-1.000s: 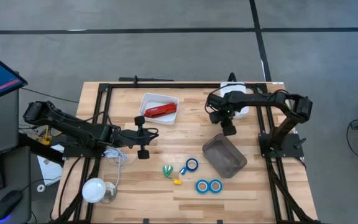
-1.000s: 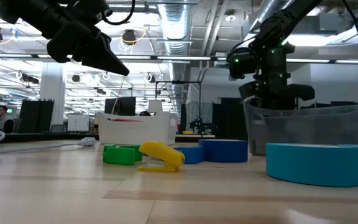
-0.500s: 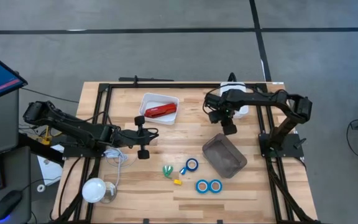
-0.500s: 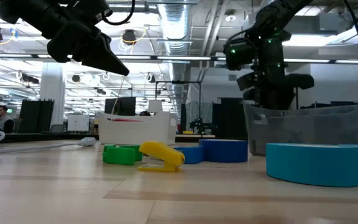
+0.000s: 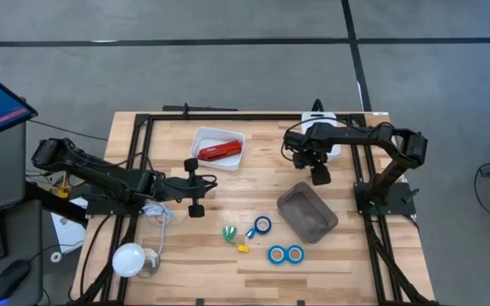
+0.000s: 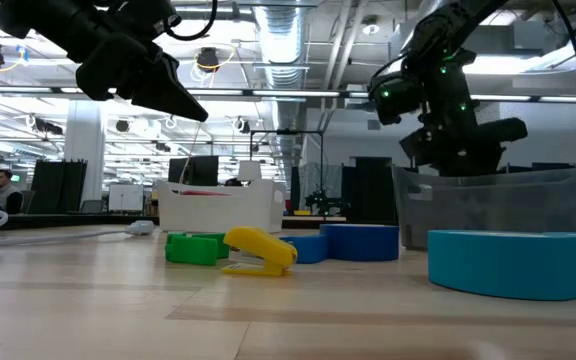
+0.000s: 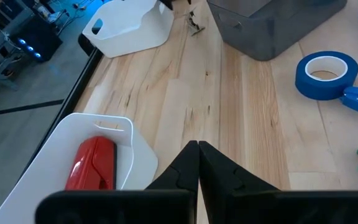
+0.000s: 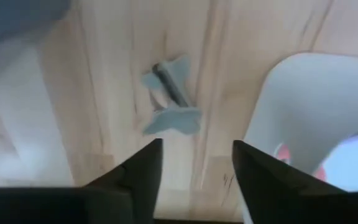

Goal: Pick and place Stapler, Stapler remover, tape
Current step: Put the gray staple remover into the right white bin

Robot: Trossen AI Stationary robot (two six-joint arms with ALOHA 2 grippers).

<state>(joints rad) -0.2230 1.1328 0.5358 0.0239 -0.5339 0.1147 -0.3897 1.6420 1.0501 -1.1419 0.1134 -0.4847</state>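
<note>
While the red stapler lies inside the white tray in the upper middle of the high view, the left gripper waits just below that tray with its jaws shut tight and nothing in them. That stapler looks like it is already put away, so the left arm has no job right now. The right gripper hangs in the upper right of the high view, above the bare wood between a second white bin and the grey tub, and its jaws stand apart and empty. Under it, in the right wrist view, a small grey metal piece rests on the surface; it may be the staple remover, but I cannot be sure. Blue tape rolls sit near the bottom middle, beside the small green piece and yellow piece, not yet picked up. Compared with a second ago, the right gripper has slid a little to the right and its jaws have spread wider. The left arm and all the small things have stayed put.
</note>
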